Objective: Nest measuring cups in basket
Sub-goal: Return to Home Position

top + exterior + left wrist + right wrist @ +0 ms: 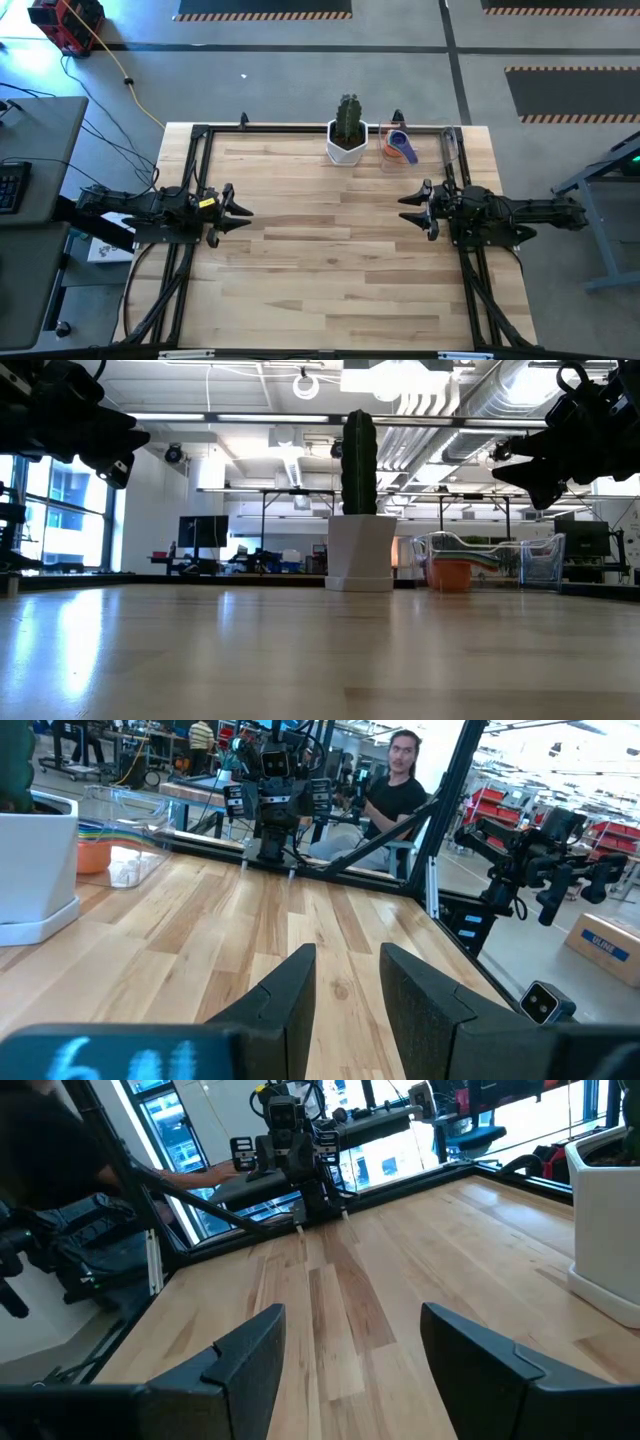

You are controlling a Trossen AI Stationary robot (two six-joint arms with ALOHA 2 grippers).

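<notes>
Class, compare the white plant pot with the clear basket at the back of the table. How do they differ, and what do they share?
The pot is opaque white; the basket is see-through. The pot holds a tall green cactus; the basket holds nested coloured measuring cups. The pot stands taller and narrower, the basket lower and wider. Both sit side by side at the far edge of the table.

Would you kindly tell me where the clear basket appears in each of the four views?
High view: basket at the far edge of the table, right of the white cactus pot.
Low view: basket right of that pot.
Left wrist view: basket just beyond the pot.
Right wrist view: not shown; only the pot.
Shared landmark: the pot.
</notes>
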